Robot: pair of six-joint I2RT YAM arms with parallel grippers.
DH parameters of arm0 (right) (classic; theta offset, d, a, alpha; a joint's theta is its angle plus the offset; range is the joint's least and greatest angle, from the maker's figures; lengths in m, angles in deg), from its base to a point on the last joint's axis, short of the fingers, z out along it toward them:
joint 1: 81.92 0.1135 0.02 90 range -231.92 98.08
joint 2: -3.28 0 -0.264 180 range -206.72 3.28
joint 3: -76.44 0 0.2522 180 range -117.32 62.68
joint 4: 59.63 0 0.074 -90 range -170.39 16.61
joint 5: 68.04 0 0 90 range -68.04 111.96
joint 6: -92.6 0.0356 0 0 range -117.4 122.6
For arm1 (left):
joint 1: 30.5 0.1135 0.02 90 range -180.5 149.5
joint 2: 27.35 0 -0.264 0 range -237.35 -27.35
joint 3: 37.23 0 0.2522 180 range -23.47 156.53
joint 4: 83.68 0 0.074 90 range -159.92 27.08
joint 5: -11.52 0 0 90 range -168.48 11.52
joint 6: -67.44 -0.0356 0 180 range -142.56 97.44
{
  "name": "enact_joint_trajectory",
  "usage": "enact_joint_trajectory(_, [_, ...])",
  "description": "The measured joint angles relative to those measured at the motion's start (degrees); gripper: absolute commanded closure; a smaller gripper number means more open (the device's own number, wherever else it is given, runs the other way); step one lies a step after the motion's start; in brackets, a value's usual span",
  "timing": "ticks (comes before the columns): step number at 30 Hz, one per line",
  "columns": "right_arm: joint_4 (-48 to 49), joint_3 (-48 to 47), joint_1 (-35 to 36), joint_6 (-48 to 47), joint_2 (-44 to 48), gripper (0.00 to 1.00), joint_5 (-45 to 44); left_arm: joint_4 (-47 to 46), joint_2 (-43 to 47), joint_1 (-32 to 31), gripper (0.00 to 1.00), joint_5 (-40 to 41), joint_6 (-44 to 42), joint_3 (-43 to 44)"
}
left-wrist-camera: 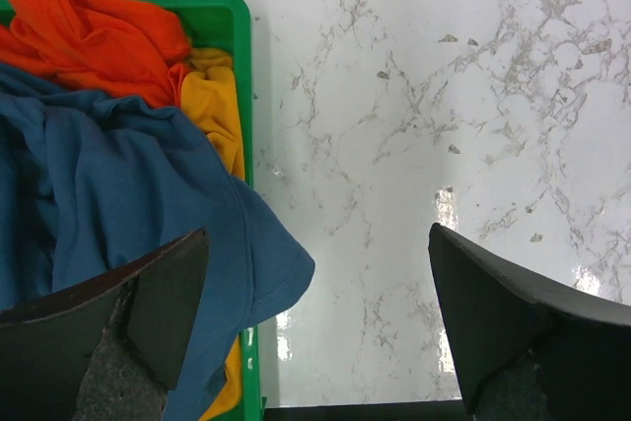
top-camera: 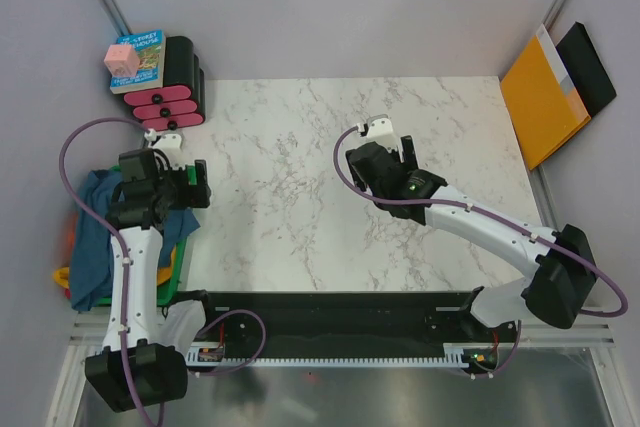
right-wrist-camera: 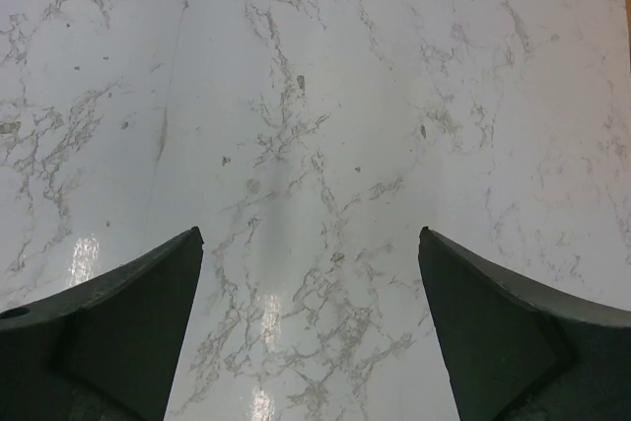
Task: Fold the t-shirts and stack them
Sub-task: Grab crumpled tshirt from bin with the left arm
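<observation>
- The left fingers [left-wrist-camera: 163, 293], dark blunt wedges, are spread wide and empty, one over cloth and one over bare table [top-camera: 300, 147].
- The right fingers [right-wrist-camera: 128, 313] are just as wide apart, holding nothing, above glossy white marble with grey veins.
- The t-shirts lie crumpled in a green plastic bin [left-wrist-camera: 240, 27] at the table's left edge. The blue shirt [left-wrist-camera: 108, 194] is on top and drapes over the rim, with the yellow shirt [left-wrist-camera: 212, 105] and orange shirt [left-wrist-camera: 99, 36] beyond it.
- Far left, a pink cube [top-camera: 121, 58] sits on a book [top-camera: 145, 55].
- Far right stands an orange box-like thing.
</observation>
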Motion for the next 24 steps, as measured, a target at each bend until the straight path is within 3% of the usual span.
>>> enact_joint_trajectory(24, [1.16,0.02,0.00,2.67,-1.09,0.02,-0.63,-0.22,0.85,-0.04,0.01,7.56,0.04,-0.44])
